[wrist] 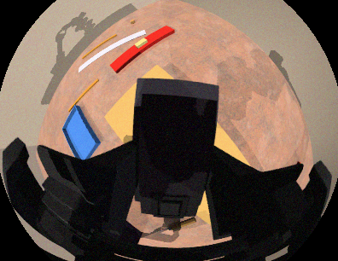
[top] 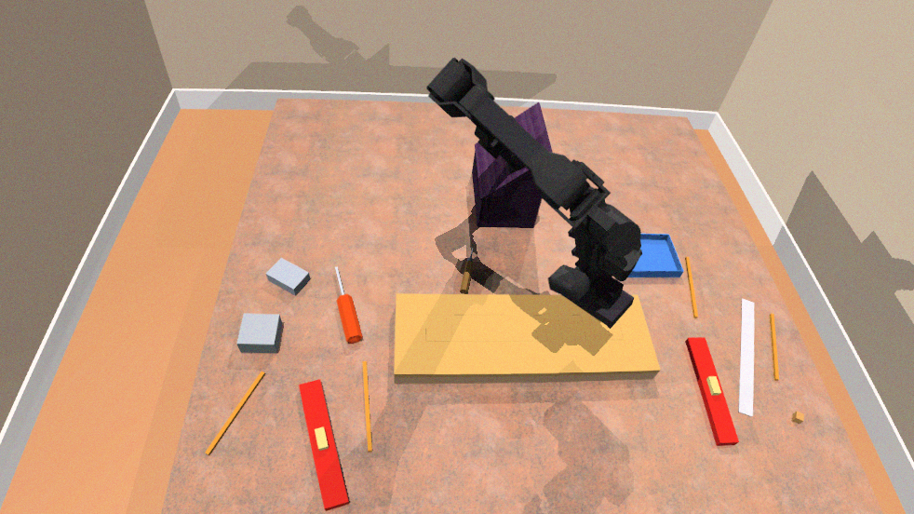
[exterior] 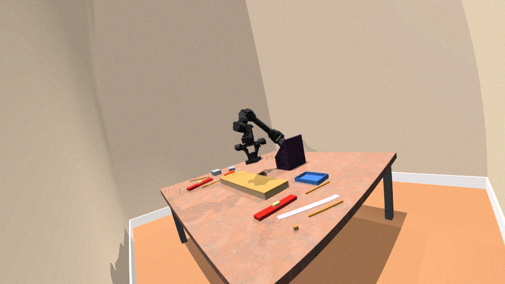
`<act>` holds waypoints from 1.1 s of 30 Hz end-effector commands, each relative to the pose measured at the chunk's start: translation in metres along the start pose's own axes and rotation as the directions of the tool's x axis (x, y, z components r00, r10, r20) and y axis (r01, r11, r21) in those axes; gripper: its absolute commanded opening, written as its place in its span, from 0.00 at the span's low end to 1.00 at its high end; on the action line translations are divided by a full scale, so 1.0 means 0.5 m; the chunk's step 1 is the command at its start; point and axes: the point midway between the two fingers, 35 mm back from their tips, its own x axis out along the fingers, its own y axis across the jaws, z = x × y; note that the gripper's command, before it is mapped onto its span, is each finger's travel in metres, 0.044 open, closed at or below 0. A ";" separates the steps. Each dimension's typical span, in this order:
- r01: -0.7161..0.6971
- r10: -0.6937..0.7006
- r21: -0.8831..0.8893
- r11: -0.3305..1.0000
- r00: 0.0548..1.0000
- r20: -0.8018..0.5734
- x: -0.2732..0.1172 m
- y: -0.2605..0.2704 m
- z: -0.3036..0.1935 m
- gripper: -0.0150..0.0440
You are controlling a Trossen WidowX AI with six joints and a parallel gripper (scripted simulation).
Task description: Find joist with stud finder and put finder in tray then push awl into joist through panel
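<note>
My gripper point(top: 601, 291) point(exterior: 252, 155) is shut on the stud finder, a black block point(top: 611, 308) point(exterior: 253, 161) point(wrist: 176, 128). It is held above the right part of the yellow floor panel point(top: 485, 359) point(exterior: 238, 179) point(wrist: 119, 117), clear of its top, with a shadow below. Faint thin lines show on the panel. The blue tray point(top: 659, 255) point(exterior: 311, 177) point(wrist: 81, 136) is empty, behind the panel's right end and partly hidden by the arm in the top view. The awl point(top: 464, 280) point(wrist: 187, 223), with a brown handle, lies behind the panel. The joist is hidden.
A dark purple block point(top: 508, 201) point(exterior: 292, 154) stands behind the panel at the arm's base. An orange screwdriver point(top: 349, 318) and two grey blocks point(top: 288, 275) point(top: 260, 331) lie left. Red levels point(top: 323, 467) point(top: 701, 363) flank the panel. Pencils and a white strip point(top: 746, 357) lie around.
</note>
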 end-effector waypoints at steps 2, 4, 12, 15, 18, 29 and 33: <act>-0.040 0.040 -0.096 0.995 0.999 0.005 0.013 0.079 0.028 0.25; -0.055 0.056 -0.139 0.989 0.998 0.000 0.020 0.116 0.035 0.25; -0.113 0.110 -0.305 0.946 0.994 -0.030 0.046 0.261 0.047 0.25; -0.133 0.125 -0.363 0.922 0.991 -0.046 0.056 0.315 0.043 0.25; -0.151 0.137 -0.420 0.895 0.989 -0.064 0.066 0.367 0.036 0.25; -0.210 0.151 -0.602 0.770 0.978 -0.146 0.109 0.542 -0.026 0.25; -0.228 0.145 -0.658 0.717 0.973 -0.180 0.127 0.597 -0.060 0.25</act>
